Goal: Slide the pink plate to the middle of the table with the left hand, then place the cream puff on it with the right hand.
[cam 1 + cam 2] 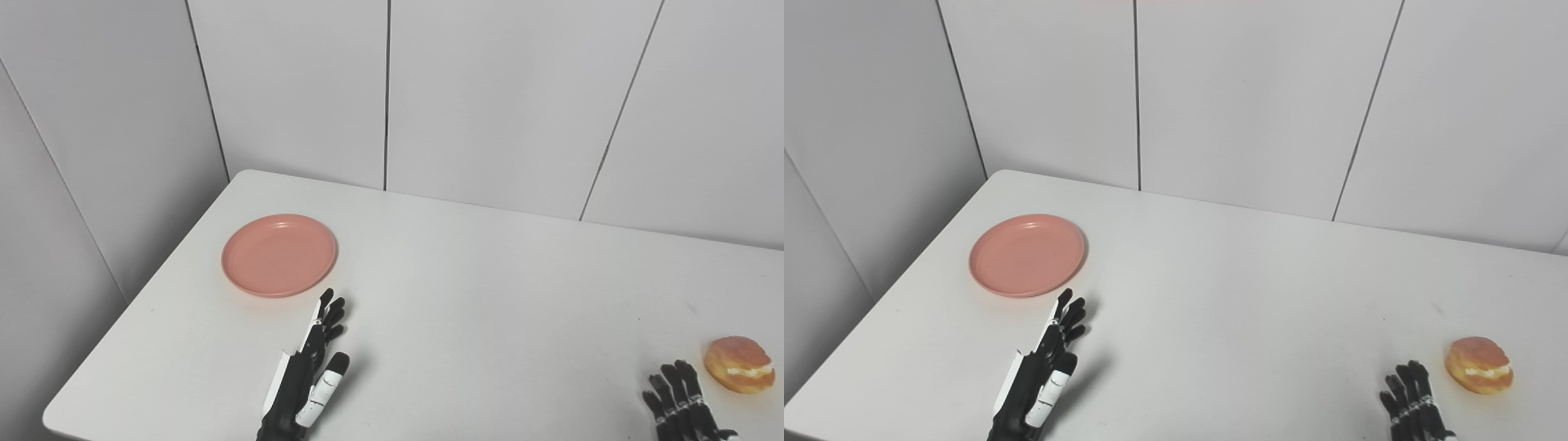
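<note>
Your pink plate (278,255) sits empty toward the far left part of the bench (490,294), well short of the middle, so the slide is not yet done. Your left hand (309,367) is just on the near side of it, held edge-on with the fingers straight and together, clamped on nothing; the fingertips (327,300) are close to the plate's near rim but I judge them not touching it.

The cream puff (738,364) lies near the right edge of the picture, its cream seam facing you. Your right hand (680,401) waits just beside it, to its left, fingers spread and empty (only the fingers show, the rest is cut off by the picture's lower edge).

What could go wrong from here:
- The plate is shallow with a low rim. Push from the near side and it would travel away from you, not toward the middle; you want contact on its left rim.
- A push high on the rim could tip or spin the plate instead of sliding it.
- The left hand riding over the rim would leave the plate where it is.
- The puff looks soft: a hard squeeze would press the cream out.
</note>
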`<control>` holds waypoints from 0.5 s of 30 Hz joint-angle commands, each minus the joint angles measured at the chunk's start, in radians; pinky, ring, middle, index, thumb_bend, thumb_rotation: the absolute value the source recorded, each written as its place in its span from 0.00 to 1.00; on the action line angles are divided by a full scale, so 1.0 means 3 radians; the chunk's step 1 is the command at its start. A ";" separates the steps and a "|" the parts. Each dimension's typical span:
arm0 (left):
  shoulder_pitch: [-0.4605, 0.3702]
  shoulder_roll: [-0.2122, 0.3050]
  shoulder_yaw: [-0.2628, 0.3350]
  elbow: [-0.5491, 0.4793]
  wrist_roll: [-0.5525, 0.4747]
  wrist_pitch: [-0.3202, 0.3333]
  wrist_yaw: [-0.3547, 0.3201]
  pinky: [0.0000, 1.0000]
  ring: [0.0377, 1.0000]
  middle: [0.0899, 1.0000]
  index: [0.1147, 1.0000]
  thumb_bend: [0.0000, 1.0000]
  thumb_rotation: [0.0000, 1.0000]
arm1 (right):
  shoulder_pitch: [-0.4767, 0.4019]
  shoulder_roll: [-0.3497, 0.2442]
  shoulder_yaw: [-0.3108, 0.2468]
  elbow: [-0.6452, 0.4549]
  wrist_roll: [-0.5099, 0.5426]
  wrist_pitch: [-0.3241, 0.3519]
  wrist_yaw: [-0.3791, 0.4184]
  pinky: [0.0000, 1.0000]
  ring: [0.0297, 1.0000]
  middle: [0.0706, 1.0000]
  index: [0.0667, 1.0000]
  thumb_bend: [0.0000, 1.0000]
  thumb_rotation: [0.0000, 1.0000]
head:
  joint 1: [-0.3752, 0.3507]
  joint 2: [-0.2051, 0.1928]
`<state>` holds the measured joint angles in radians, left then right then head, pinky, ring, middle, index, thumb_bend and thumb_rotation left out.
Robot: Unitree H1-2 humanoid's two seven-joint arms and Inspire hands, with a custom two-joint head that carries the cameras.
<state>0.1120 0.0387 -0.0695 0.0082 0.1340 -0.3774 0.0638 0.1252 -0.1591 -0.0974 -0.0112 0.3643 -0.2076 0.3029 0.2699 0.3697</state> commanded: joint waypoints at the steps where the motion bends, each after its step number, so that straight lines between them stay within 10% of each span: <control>1: 0.0039 -0.0158 -0.0193 0.0101 -0.0067 0.0390 -0.0189 0.88 0.90 0.93 1.00 0.82 0.93 | 0.0053 -0.0043 -0.0048 0.0363 -0.0055 0.0243 -0.0118 1.00 1.00 1.00 1.00 0.70 1.00 | 0.0001 0.0001; 15: -0.0403 -0.0042 -0.0055 -0.0962 0.0026 0.0719 -0.0202 0.91 0.89 0.87 0.97 0.90 0.95 | 0.0008 -0.0052 -0.0066 0.0421 -0.0041 0.0239 -0.0105 1.00 1.00 1.00 1.00 0.73 1.00 | 0.0068 -0.0029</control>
<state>0.0421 0.0193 -0.1060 -0.2198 0.1280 -0.1798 -0.0077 0.1105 -0.1485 -0.0951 -0.0109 0.3655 -0.2076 0.3036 0.2869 0.3620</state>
